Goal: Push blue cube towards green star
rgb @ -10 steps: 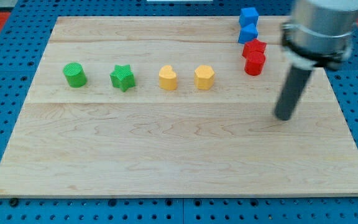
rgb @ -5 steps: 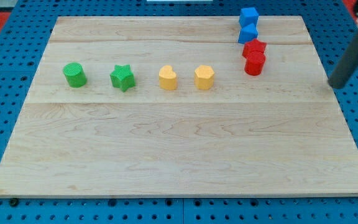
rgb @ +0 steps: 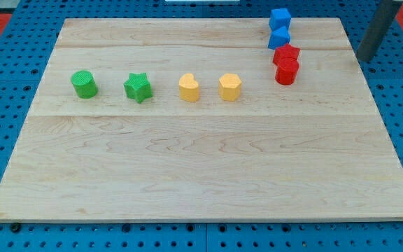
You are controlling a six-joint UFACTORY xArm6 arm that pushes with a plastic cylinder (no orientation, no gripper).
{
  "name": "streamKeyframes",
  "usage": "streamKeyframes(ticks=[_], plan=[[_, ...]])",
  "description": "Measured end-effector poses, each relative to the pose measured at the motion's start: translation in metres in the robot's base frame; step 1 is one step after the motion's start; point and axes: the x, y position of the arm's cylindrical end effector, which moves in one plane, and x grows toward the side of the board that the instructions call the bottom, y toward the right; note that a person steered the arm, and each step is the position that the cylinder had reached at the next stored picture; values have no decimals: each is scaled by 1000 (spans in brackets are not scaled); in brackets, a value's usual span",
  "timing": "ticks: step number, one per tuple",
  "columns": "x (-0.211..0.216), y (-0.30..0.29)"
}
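Two blue blocks stand at the board's top right. The upper one (rgb: pixel 280 17) looks like a cube. The lower blue block (rgb: pixel 279 37) touches it; its shape is unclear. The green star (rgb: pixel 138 87) sits at the view's left of centre. My tip (rgb: pixel 364 59) is at the board's right edge, well right of the blue blocks and a little lower than them, touching no block.
A green cylinder (rgb: pixel 84 84) stands left of the star. Two yellow blocks (rgb: pixel 189 88) (rgb: pixel 230 87) lie between the star and the blue blocks. Two red blocks (rgb: pixel 286 53) (rgb: pixel 286 71) sit just below the blue ones. The wooden board (rgb: pixel 201 161) lies on a blue pegboard.
My tip has moved right and up, from the board's right part to its right edge. No block has moved.
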Motion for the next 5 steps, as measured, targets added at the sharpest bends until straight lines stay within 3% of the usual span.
streamKeyframes(ticks=[5], plan=[[-90,0]])
